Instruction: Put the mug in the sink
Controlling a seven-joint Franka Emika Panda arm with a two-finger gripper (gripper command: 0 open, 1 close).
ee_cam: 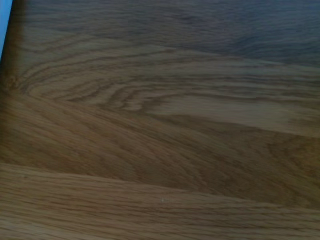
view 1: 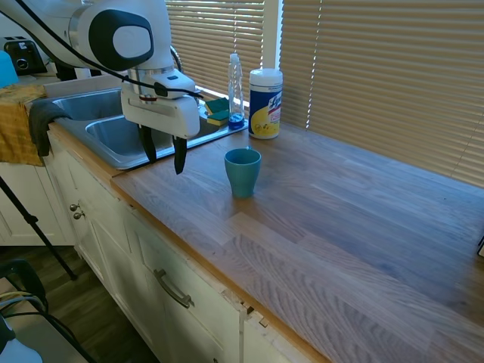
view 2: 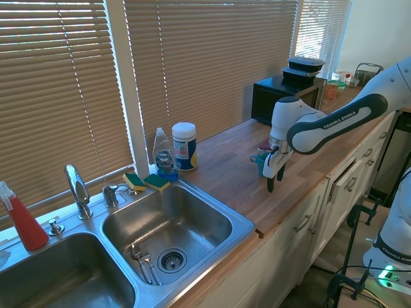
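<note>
The teal mug [view 1: 243, 172] stands upright and empty on the wooden countertop [view 1: 340, 219], a short way right of the sink [view 1: 112, 138]. My gripper [view 1: 165, 163] hangs open just above the counter between the sink's edge and the mug, fingers pointing down with nothing between them. In the second exterior view the gripper [view 2: 274, 176] partly hides the mug [view 2: 261, 157], and the near basin of the sink [view 2: 199, 221] lies to its left. The wrist view is blurred wood grain with a pale blue sliver at one edge.
A white wipes canister [view 1: 265, 103], a clear soap bottle [view 1: 236, 89] and sponges [view 1: 218, 111] sit behind the sink by the window. Utensils [view 2: 142, 260] lie in the near basin. A faucet [view 2: 77, 189], a red spray bottle [view 2: 22, 221] and a microwave [view 2: 286, 96] are also in view.
</note>
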